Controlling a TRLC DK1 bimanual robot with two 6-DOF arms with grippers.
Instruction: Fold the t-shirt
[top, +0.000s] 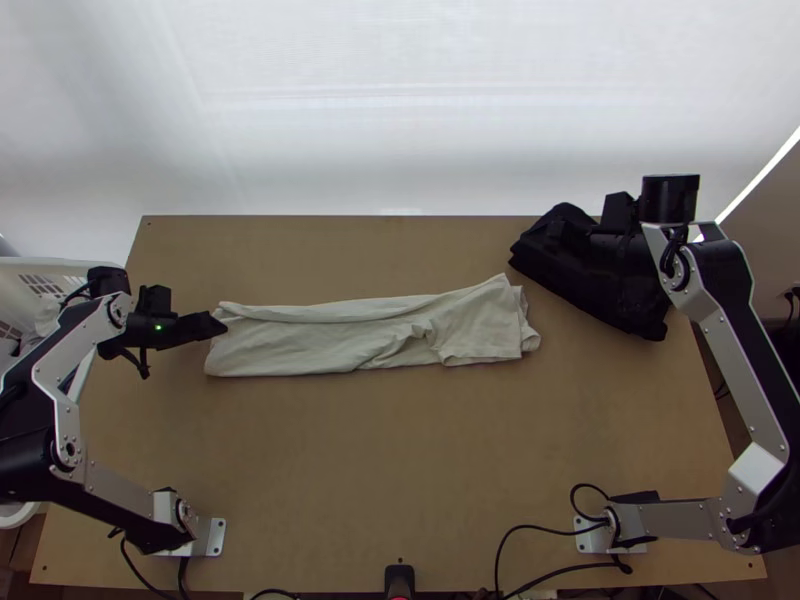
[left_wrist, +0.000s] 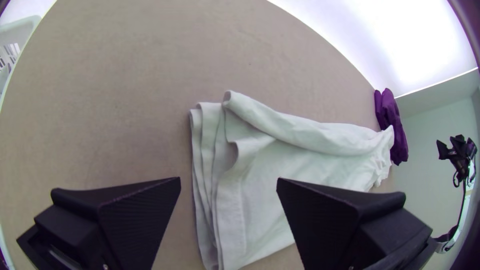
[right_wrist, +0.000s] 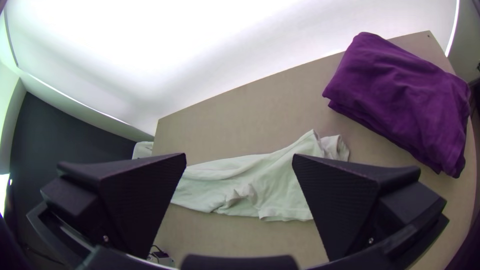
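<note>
T-shirt (top: 300, 345), pale, on the table (top: 400, 460), a bit toward the far side and left of centre, folded into a long narrow strip running left to right. Far edge has a rolled-looking fold along the left part; small bunched wrinkle toward the right, loose layered bits at the right end. Left end shows several stacked layers, hem edges roughly lined up. Left gripper (top: 217, 324) is at the shirt's left end, fingers spread wide apart, nothing pinched; can't tell if the tips touch the fabric. Right gripper (top: 556, 232) is far right, over the dark purple cloth (right_wrist: 400, 95), its fingers also spread wide, nothing pinched. Purple cloth is folded into a thick bundle at the table's far right, apart from the shirt's right end. White basket (top: 60, 265) with slotted sides sits just beside the table's left edge, something pale inside. White backdrop (top: 400, 120) behind the far edge.
</note>
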